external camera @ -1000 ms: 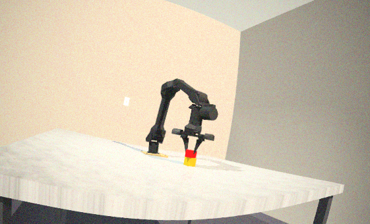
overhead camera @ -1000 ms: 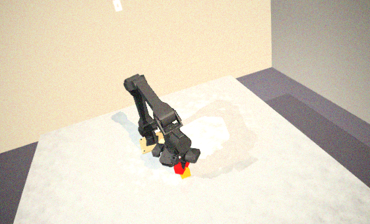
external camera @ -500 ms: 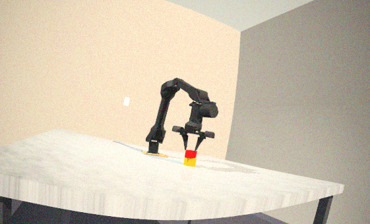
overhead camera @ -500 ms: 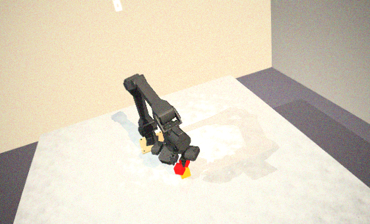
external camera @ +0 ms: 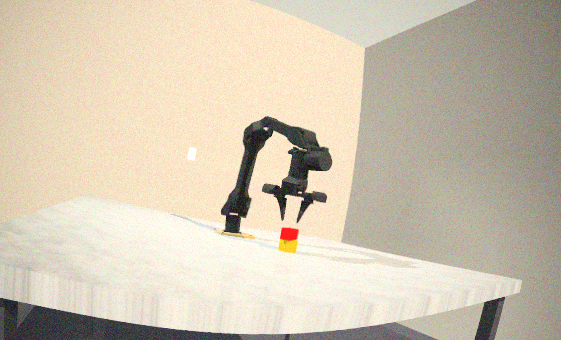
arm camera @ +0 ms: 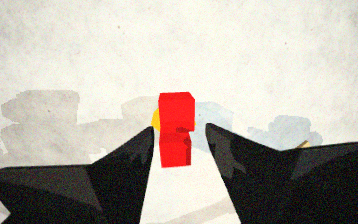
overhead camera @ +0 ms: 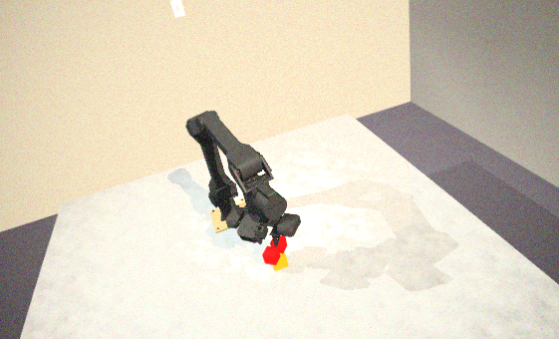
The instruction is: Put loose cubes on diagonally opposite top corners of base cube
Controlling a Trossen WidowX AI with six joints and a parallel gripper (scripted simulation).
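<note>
Two red cubes sit on the yellow base cube, one beside the other. In the exterior view they read as one red block. I cannot make out the gap between them. My gripper is open and hangs just above the red cubes. Its fingertips stand clear of them on either side. Most of the yellow cube is hidden under the red ones in the wrist view.
The arm's base stands on a tan plate behind the cubes. The white table ends at an edge to the right and front, with dark floor beyond.
</note>
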